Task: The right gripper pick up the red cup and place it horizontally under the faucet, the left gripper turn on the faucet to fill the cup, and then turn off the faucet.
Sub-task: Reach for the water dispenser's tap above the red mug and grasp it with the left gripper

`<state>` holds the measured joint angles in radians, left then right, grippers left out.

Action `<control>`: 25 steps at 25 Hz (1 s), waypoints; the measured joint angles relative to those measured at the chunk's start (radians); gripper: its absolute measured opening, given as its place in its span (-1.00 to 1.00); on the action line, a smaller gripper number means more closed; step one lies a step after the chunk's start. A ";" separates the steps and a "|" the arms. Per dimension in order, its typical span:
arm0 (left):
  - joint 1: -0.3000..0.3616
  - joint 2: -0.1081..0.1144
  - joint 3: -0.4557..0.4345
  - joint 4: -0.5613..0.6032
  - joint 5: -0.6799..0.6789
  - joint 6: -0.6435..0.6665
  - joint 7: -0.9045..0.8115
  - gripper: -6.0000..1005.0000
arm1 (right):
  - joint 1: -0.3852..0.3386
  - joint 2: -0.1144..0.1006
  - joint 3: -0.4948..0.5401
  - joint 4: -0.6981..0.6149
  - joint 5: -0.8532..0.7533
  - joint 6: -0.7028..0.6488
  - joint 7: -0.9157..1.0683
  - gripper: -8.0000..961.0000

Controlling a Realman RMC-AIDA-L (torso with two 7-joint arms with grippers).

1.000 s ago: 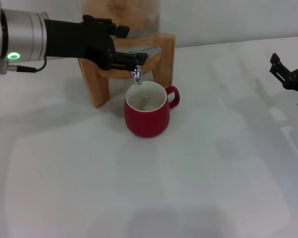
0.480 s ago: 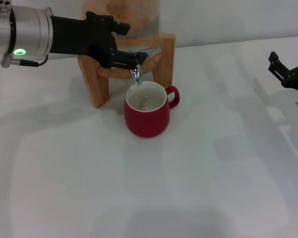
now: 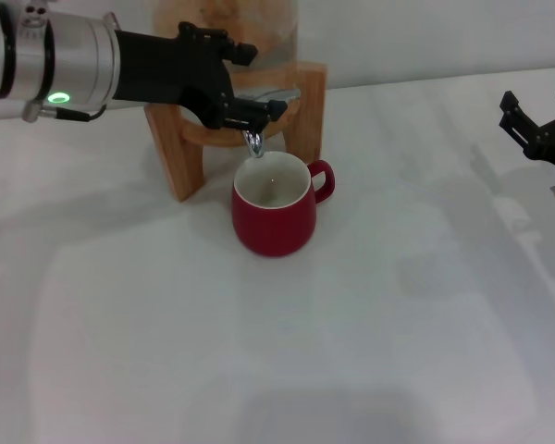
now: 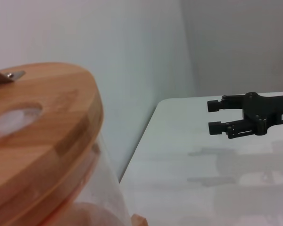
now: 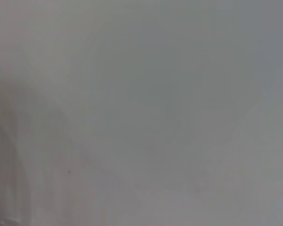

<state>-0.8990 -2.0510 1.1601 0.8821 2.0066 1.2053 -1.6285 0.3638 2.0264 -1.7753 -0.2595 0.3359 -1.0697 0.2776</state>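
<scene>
Left pincer point(image 3: 259, 109) is at the faucet point(image 3: 252, 141), reaching in from the robot's left side. Its black fingers sit at the lever area just above the chrome spout; whether they actually pinch the lever or only rest against it — cannot tell from here. Green light on the arm housing is lit.

Red cup point(image 3: 275, 205) stands upright on the white counter point(image 3: 351, 324), directly under the spout, mouth up, white inside showing. Handle points to the robot's right. It is just in front of the wooden stand point(image 3: 176, 153), close to its legs but apart from them. Nothing is holding the cup. Water stream or fill level: too hard to make out.

The glass jar point(image 3: 227, 32) sits in the stand, with orange-tinted contents visible through the wall. In the left wrist view its wooden lid point(image 4: 42, 136) fills the near side.

Right pincer point(image 3: 535, 118) is parked well off to the robot's right near the counter edge, well apart from the cup — fingers spread, holding nothing. The left wrist view shows it too point(image 4: 216, 116), with two fingertips separated by a clear gap. Right wrist view shows only a blank grey surface.
</scene>
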 joint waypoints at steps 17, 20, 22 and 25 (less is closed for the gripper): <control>-0.020 -0.023 0.000 -0.032 0.019 -0.018 0.053 0.58 | 0.000 0.000 -0.004 -0.001 0.000 -0.001 0.000 0.76; -0.020 -0.025 0.001 -0.032 0.019 -0.025 0.060 0.58 | 0.000 0.000 -0.004 -0.001 0.000 -0.001 0.000 0.76; -0.020 -0.026 0.003 -0.032 0.018 -0.029 0.064 0.58 | 0.000 0.000 -0.004 -0.001 0.000 -0.007 0.000 0.76; -0.024 -0.027 0.005 -0.032 0.018 -0.034 0.066 0.58 | -0.002 0.000 -0.004 -0.001 0.000 -0.020 0.000 0.76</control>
<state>-0.9227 -2.0776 1.1653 0.8497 2.0242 1.1718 -1.5627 0.3621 2.0264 -1.7794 -0.2608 0.3359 -1.0901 0.2777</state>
